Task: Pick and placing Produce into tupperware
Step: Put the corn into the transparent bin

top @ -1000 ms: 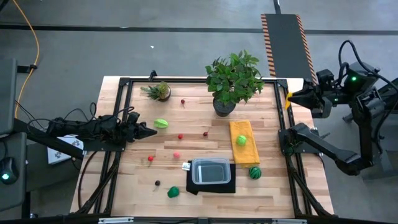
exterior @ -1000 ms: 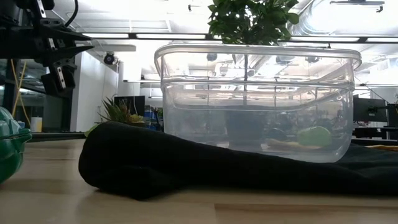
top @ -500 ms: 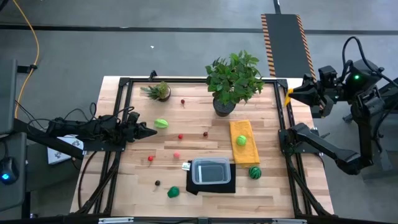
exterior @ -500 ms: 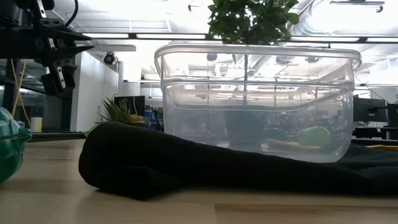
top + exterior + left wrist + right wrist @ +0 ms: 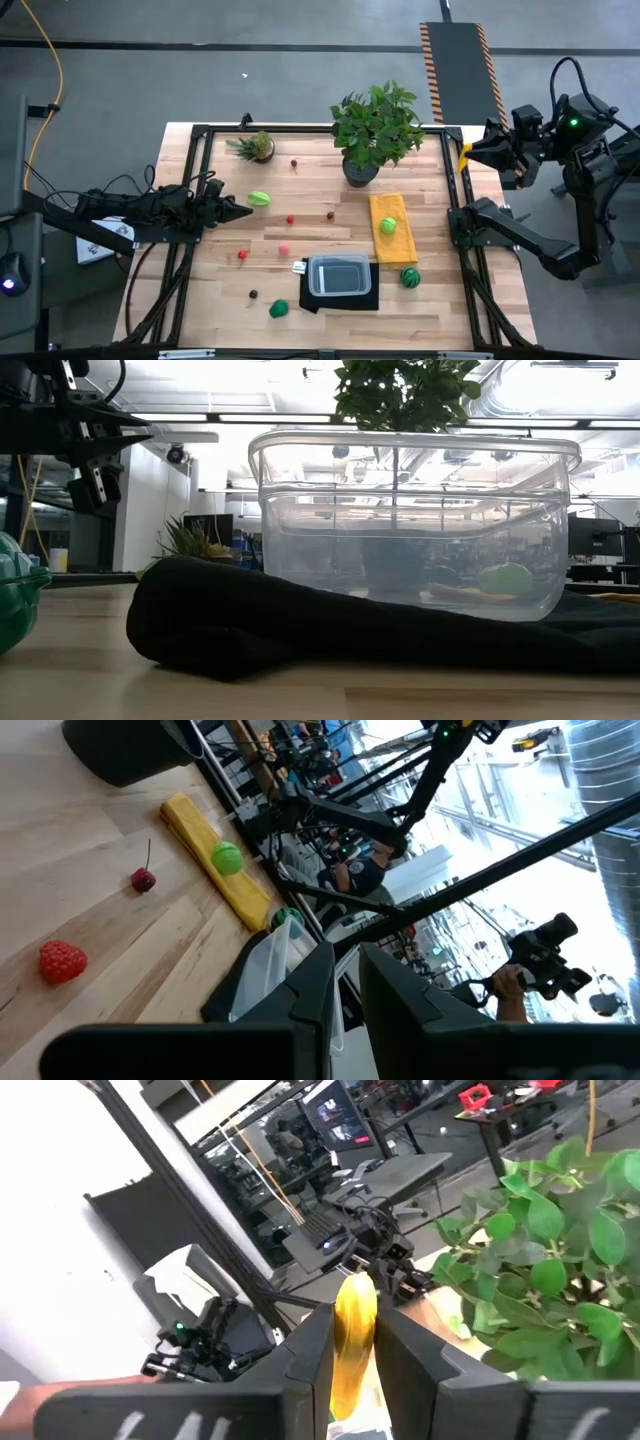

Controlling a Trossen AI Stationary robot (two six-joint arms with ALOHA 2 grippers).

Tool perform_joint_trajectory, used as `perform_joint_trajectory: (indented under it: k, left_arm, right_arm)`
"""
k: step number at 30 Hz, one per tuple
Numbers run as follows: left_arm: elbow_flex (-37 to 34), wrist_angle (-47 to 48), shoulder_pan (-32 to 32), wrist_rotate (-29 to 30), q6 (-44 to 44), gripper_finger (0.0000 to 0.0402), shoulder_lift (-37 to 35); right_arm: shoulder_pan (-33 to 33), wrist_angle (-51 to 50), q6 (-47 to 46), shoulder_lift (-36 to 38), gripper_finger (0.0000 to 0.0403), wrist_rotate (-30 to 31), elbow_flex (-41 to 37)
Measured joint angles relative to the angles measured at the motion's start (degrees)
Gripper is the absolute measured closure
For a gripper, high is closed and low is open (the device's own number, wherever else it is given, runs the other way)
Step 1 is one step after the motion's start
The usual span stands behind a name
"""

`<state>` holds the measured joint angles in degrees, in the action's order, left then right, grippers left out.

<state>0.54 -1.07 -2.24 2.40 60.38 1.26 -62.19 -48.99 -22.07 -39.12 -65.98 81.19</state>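
The clear tupperware (image 5: 339, 275) stands on a black mat (image 5: 340, 298) near the table's near edge, and fills the low view (image 5: 410, 520). Produce lies loose on the wood: a light green piece (image 5: 259, 198), red berries (image 5: 290, 219), a dark green piece (image 5: 278, 309), a small watermelon (image 5: 409, 276), and a green piece (image 5: 387, 226) on the yellow cloth. My left gripper (image 5: 247, 211) is shut and empty, level above the table just near of the light green piece. My right gripper (image 5: 466, 156) is beyond the table's far right corner, shut on a yellow piece (image 5: 352, 1330). My right gripper pinches the long yellow piece between its two fingers (image 5: 310, 1350), which lie along its sides. The piece's rounded end (image 5: 355, 1292) sticks out past the fingertips. It is lifted clear, off the table's far right corner, and the fingers point toward the table's left.
A large leafy potted plant (image 5: 375, 130) and a small one (image 5: 257, 147) stand at the far edge. The yellow cloth (image 5: 391, 228) lies right of centre. A black frame (image 5: 455, 215) runs around the table. A white tag (image 5: 299, 267) lies left of the tupperware.
My right gripper has shifted a little toward the far right, away from the table, still shut on the yellow piece.
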Motion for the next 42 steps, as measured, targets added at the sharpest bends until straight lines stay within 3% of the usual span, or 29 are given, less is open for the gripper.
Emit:
perform_joint_trajectory:
  k: [11,18,25,36,42]
  left_arm:
    - [-0.01,-0.06,0.00,-0.01,0.11,0.0360,0.00]
    - [-0.01,-0.08,0.00,0.01,0.13,0.0360,0.00]
    - [-0.01,-0.12,0.00,0.09,0.13,0.0360,0.00]
    - [0.01,-0.12,0.00,0.19,0.07,0.0360,0.00]
    - [0.00,-0.12,0.00,0.17,-0.01,0.0360,0.00]
  right_arm:
    - [0.13,4.26,-1.74,-1.33,0.0341,-1.58,0.00]
    - [5.75,10.70,-4.83,-3.48,0.0341,-0.40,0.00]
    - [17.23,12.06,-3.83,-7.57,0.0341,6.37,0.00]
    - [41.90,18.67,-0.84,-17.63,0.0341,21.10,0.00]
    - [50.38,19.86,-0.33,-20.67,0.0341,29.84,0.00]
